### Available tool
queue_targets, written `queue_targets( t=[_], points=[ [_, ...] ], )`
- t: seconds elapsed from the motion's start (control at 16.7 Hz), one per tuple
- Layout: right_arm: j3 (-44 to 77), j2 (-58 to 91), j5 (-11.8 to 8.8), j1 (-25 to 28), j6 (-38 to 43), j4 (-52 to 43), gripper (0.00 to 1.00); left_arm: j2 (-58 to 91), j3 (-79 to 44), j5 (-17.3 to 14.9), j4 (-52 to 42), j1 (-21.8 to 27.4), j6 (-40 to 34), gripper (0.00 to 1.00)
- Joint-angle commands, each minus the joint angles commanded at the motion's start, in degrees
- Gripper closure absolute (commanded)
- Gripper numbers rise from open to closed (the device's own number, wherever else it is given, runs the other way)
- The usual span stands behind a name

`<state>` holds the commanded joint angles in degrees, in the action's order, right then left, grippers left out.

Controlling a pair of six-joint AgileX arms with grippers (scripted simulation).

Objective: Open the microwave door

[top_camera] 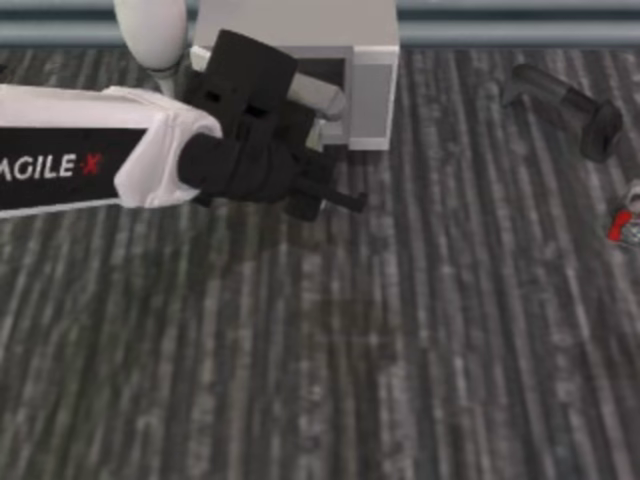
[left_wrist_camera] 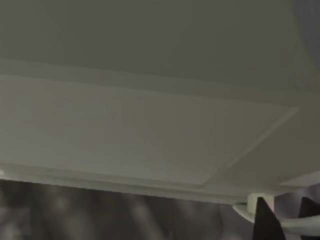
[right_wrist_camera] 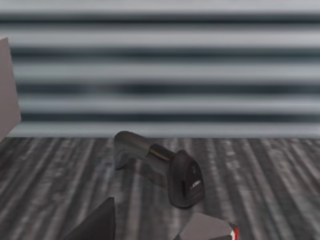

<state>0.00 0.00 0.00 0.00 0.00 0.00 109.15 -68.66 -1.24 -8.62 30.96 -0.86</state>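
The light grey microwave stands at the back of the table, left of centre, with its narrow control strip facing forward. My left arm reaches in from the left and covers most of the front. My left gripper sits just in front of the microwave. In the left wrist view the microwave door fills the picture at very close range. Its pale handle runs between my two dark fingertips, which are shut on it. My right gripper rests open at the table's right edge, holding nothing.
A dark handheld scanner lies at the back right, also seen in the right wrist view as a scanner ahead of the right gripper. A white rounded object stands left of the microwave. Striped dark tabletop spreads across the front.
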Motion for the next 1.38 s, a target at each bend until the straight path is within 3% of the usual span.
queue_targets(
  t=[0.6, 1.38],
  points=[
    [0.0, 0.0, 0.0, 0.0, 0.0, 0.0, 0.00, -1.7, 2.3, -3.5, 0.4, -1.6, 4.0, 1.00],
    [0.0, 0.0, 0.0, 0.0, 0.0, 0.0, 0.00, -1.7, 2.3, -3.5, 0.4, -1.6, 4.0, 1.00]
  ],
)
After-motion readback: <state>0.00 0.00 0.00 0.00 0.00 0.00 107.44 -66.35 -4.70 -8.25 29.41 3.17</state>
